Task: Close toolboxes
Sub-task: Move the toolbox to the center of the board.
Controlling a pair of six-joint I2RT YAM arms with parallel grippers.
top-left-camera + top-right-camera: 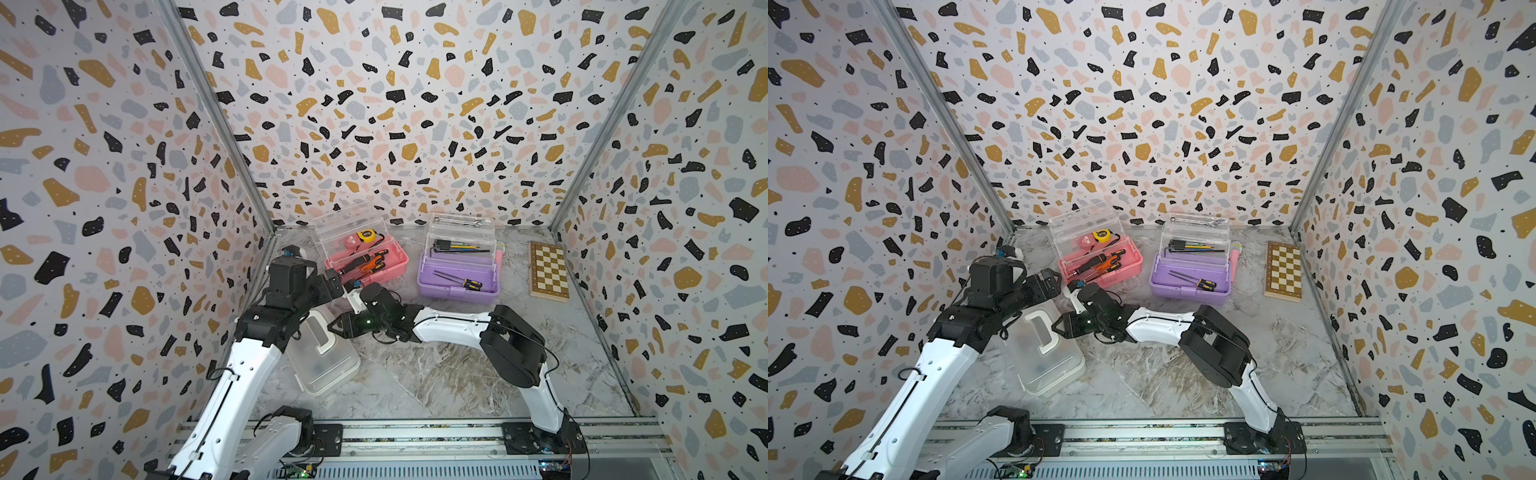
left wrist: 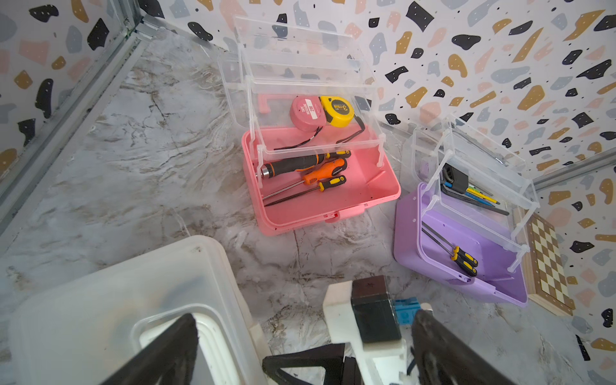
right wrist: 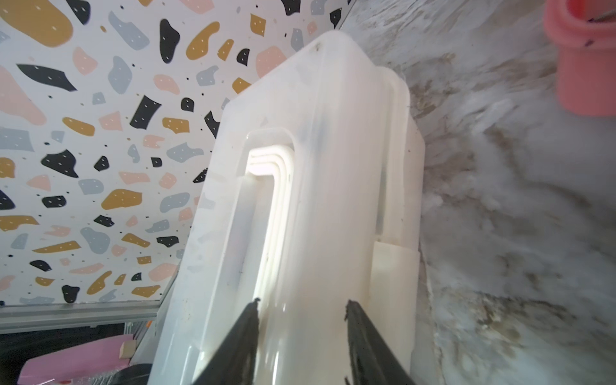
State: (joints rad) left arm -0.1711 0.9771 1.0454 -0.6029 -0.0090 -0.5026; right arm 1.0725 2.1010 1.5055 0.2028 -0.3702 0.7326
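The white toolbox (image 1: 328,365) lies near the left arm with its lid down and its handle (image 1: 1040,332) folded flat. My right gripper (image 1: 338,326) reaches it from the right. In the right wrist view its fingertips (image 3: 348,305) stand partway apart over the lid (image 3: 333,166), next to the handle, and clamp nothing. My left gripper (image 2: 305,313) hangs wide open and empty above the box's far end. The pink toolbox (image 1: 374,266) and the purple toolbox (image 1: 457,282) stand open at the back, clear trays raised, tools inside.
A wooden chessboard (image 1: 548,270) lies flat by the right wall, right of the purple toolbox. The pink toolbox sits just behind both grippers. Patterned walls close in three sides, and the arms' rail (image 1: 415,432) runs along the front.
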